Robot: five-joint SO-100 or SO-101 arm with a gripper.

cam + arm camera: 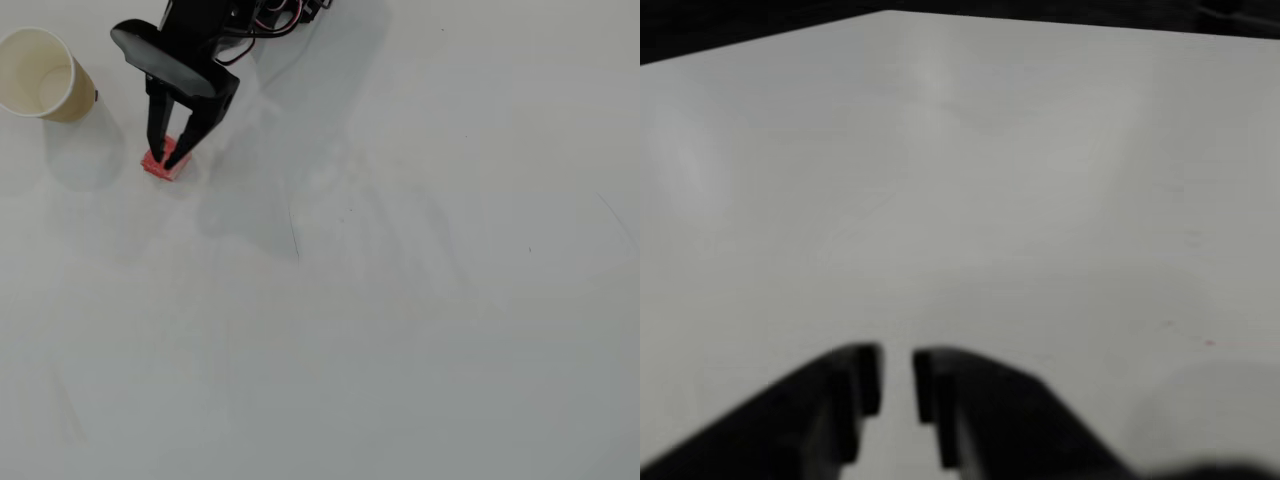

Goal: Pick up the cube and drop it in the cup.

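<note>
- Surface (pixel 400 330): white and bare but for the task's things; we note faint scuffs only.
- Cup (pixel 40 75): overhead view, upper left corner, standing upright so its white inside faces the camera; it sits up and to the left of the cube, near but apart.
- Pincer (pixel 167 152): comes down from the top edge, tips above the cube. The two fingers sit over it with a narrow gap; we judge them closed, without the cube between them.
- Cube (pixel 163 164): red-pink, on the surface directly under the tips, partly covered by them. No long axis to speak of.
- Wrist view: blurred; fingers (pixel 855 385) nearly together, a slim gap between; cube and cup not visible here.
- Judgement: the cube has still to be gripped, before the lift and a short carry up-left to the cup.
</note>
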